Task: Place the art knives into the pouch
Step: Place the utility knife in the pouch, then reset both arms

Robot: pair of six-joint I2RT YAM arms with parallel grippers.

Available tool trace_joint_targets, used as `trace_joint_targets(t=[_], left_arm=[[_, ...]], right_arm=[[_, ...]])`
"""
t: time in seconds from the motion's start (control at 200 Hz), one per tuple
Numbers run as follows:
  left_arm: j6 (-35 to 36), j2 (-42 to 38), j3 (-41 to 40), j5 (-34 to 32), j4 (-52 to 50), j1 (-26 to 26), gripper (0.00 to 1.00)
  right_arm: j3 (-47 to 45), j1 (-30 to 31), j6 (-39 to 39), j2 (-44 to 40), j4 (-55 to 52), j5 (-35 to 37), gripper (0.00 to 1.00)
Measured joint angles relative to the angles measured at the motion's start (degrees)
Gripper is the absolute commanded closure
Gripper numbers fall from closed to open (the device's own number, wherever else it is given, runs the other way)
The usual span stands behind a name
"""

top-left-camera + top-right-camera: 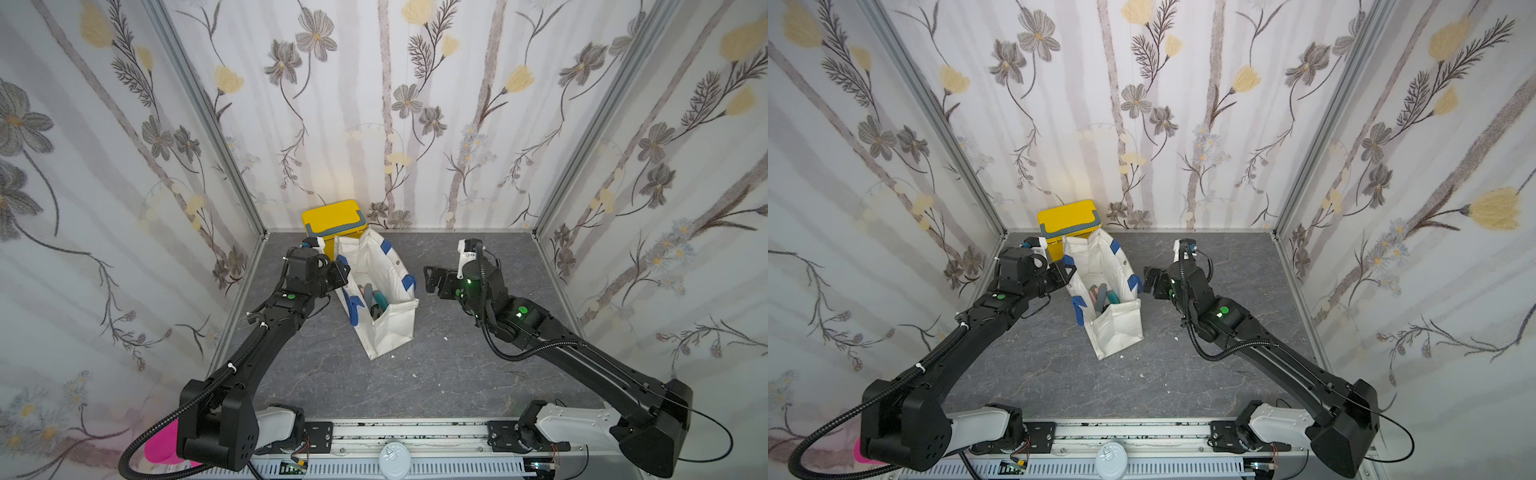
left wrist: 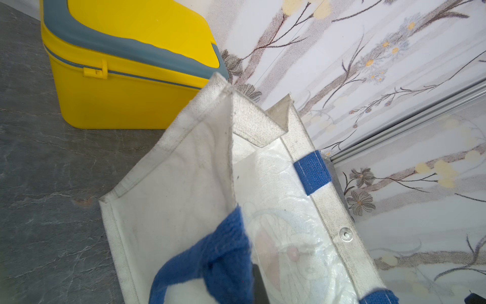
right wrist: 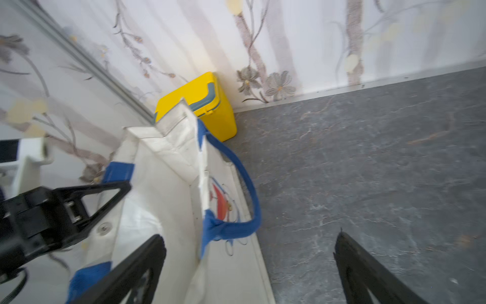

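The pouch (image 1: 395, 328) (image 1: 1121, 328), a white canvas bag with blue straps, stands open mid-table. Several long tools (image 1: 374, 299) (image 1: 1104, 297), grey, pink and teal, lie inside it; I cannot tell which of them is the art knife. My left gripper (image 1: 343, 272) (image 1: 1069, 270) is shut on the pouch's left rim by a blue strap (image 2: 223, 258), holding that side up. My right gripper (image 1: 428, 280) (image 1: 1148, 280) (image 3: 249, 238) hangs open and empty just right of the pouch (image 3: 163, 179), beside the other blue strap (image 3: 252, 200).
A yellow plastic box (image 1: 332, 220) (image 1: 1067, 218) (image 2: 118, 92) (image 3: 218, 115) with a grey handle stands against the back wall, right behind the pouch (image 2: 171, 197). Patterned walls close in three sides. A pink object (image 1: 162, 449) shows behind the left arm's base.
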Motion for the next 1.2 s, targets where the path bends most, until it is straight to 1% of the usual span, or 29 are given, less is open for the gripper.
trace_joint_targets(t=[0.16,0.285,0.305,0.335,0.35,0.425,0.495,0.565,0.585,0.664,0.689,0.704,0.894,1.199], left_arm=[[0.0,0.3,-0.1,-0.5,0.2,0.0,1.0],[0.0,0.3,-0.1,-1.1,0.2,0.0,1.0],[0.0,0.3,-0.1,-1.2,0.2,0.0,0.95],[0.1,0.3,-0.1,-1.5,0.1,0.0,0.84],[0.1,0.3,-0.1,-1.6,0.1,0.0,0.81],[1.1,0.1,-0.1,-2.5,0.2,0.0,0.71],[1.1,-0.3,-0.1,-3.4,0.3,0.0,0.57],[1.2,-1.2,-0.1,-4.6,0.1,0.0,0.49],[1.3,-1.5,0.0,-4.7,0.2,0.0,0.45],[2.0,-2.3,0.7,-5.1,0.3,0.0,0.19],[2.2,-2.5,0.8,-5.4,0.3,0.0,0.04],[2.2,-2.6,0.8,-5.4,0.3,0.0,0.0],[2.5,-5.0,0.4,-7.7,0.5,0.0,0.0],[2.6,-8.4,-0.4,-14.6,3.1,0.3,0.0]], right_arm=[[-5.8,-7.1,-2.1,-2.4,2.8,2.3,0.0],[-7.8,-10.2,-3.7,-2.3,4.8,3.0,0.0],[-8.1,-10.6,-4.0,-2.3,5.2,3.0,0.0],[-8.5,-11.1,-4.2,-2.2,5.6,3.0,0.0],[-8.7,-11.3,-4.4,-2.1,5.7,2.9,0.0],[-9.7,-12.2,-4.6,-2.0,6.6,2.9,0.0],[-10.7,-12.7,-4.8,-2.0,7.3,2.8,0.01],[-11.2,-13.5,-4.8,-2.0,7.7,1.8,0.0],[-11.3,-13.7,-4.9,-2.0,7.9,1.7,0.01],[-11.4,-14.7,-5.2,-2.3,8.3,1.5,0.0],[-11.5,-15.1,-5.4,-2.5,8.5,1.5,0.0],[-11.5,-15.3,-5.4,-2.6,8.7,1.4,0.0],[-13.1,-18.3,-6.3,-4.5,11.4,1.4,0.0],[-14.9,-21.4,-7.0,-3.9,18.0,2.3,0.0]])
